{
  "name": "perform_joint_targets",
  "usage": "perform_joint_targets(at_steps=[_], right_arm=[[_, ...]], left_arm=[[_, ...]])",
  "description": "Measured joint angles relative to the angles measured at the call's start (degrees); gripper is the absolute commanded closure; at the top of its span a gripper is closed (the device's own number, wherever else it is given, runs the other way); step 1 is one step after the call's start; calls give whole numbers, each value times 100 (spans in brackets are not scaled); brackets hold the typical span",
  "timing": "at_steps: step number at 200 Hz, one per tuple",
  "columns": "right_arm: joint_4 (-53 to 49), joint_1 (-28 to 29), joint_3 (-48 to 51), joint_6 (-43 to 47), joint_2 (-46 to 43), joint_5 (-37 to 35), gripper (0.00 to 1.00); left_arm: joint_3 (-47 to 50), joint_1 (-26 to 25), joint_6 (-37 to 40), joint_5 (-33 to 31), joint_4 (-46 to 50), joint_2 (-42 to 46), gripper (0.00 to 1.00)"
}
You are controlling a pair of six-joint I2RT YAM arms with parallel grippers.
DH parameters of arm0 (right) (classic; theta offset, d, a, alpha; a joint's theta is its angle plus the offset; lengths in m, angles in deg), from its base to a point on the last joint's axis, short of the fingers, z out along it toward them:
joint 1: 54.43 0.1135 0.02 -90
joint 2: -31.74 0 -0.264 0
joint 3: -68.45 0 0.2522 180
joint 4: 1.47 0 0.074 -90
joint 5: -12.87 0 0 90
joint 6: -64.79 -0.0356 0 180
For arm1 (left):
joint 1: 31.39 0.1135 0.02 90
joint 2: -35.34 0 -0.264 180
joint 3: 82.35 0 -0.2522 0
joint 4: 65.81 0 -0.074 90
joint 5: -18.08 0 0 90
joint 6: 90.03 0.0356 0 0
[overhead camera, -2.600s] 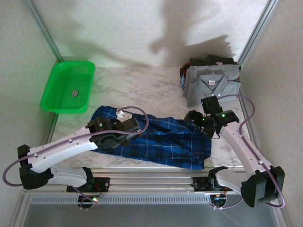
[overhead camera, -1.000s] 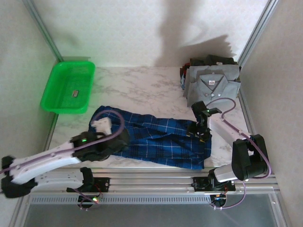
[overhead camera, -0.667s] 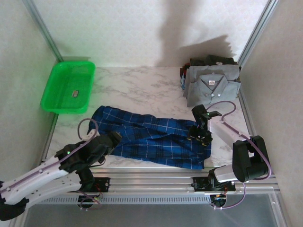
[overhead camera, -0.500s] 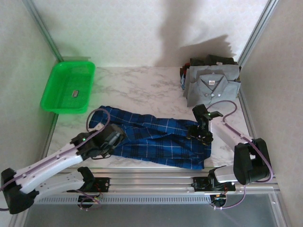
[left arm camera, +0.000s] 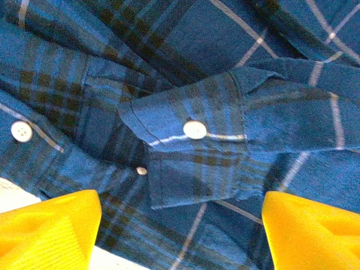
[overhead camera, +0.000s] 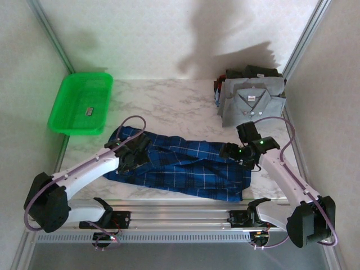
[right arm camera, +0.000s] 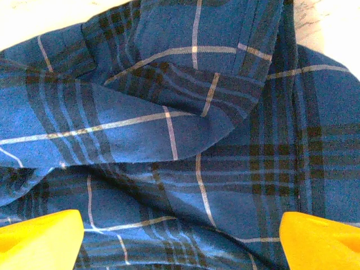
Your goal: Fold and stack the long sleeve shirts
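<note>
Lying across the near part of the table (overhead camera: 169, 104), the dark blue plaid shirt (overhead camera: 191, 169) is spread out w/ many wrinkles, its long side going from left to right. The left gripper (overhead camera: 134, 153) is low over the left end of this shirt. The right gripper (overhead camera: 232, 151) is low over the right end, close to the far edge of the cloth.

In the left wrist view the yellow fingers (left arm camera: 50, 225) stand wide apart w/ nothing clamped. Btw them lies a cuff (left arm camera: 191, 157) of the shirt w/ a white button (left arm camera: 195, 129), and a second button (left arm camera: 21, 131) is further left. If the fingertips touch the cloth, I cannot tell.

In the right wrist view the fingers (right arm camera: 39, 242) are also wide apart and hold nothing. A loose fold of plaid cloth lies btw them.

At the far right corner the grey shirt (overhead camera: 253, 101) lies folded, collar up. The darker folded shirts (overhead camera: 253, 73) are just behind it on the far side.

At the far left stands the green basket (overhead camera: 62, 109), well apart from the shirts, w/ a small dark object (overhead camera: 89, 112) inside.
</note>
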Motion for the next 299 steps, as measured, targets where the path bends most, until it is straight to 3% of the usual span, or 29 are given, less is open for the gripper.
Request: perform_joint_targets(at_steps=[54,122,149,192,254,299], right_arm=[[-109,0,-83,17,-35,111,9],[-125,0,-136,17,-13,240,9],[-127,0,-146,17,22,258,9],[-120,0,-186,11,26,258,9],[-96,11,-188,-13,52,262,9],[-96,22,-188,-33,44,258,9]], left_arm=[[17,455,706,61,-402,-361,37],[334,831,1189,503,-1364,-673,64],[433,881,1325,599,-1523,-925,67],[586,960,1513,693,-1617,-922,96],[442,975,1580,688,-1464,-857,100],[-332,990,1624,614,-940,-168,100]])
